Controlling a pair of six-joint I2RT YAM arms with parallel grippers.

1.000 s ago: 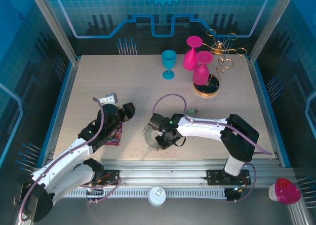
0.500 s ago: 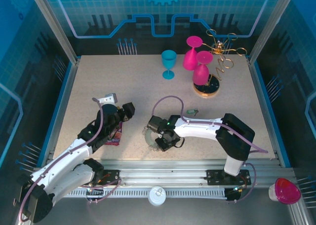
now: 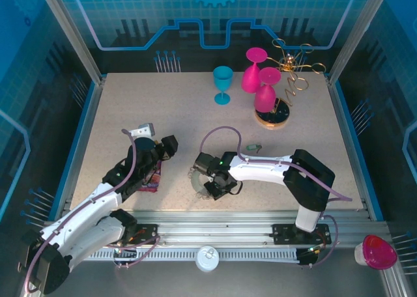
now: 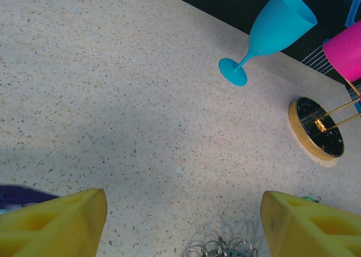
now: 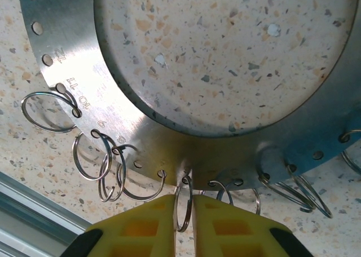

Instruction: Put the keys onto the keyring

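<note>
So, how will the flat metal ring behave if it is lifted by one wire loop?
The keyring looks thin brushed metal: probably stiff and light. Lifted by the wire loop in the right hand, it would likely swing, since loops sit loosely in holes.

**Speckled table, blue walls**

A beige speckled tabletop (image 3: 163, 108) sits inside an aluminium frame (image 3: 215, 217). Translucent blue panels (image 3: 130, 10) printed with a grid and circuit-like lines wall the back and sides. Light is even, shadows soft.

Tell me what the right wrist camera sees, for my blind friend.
A yellow pincer has its tips around one wire loop on the rim of a flat grey ring. The ring lies on a speckled table, with more loops along its edge.
</note>
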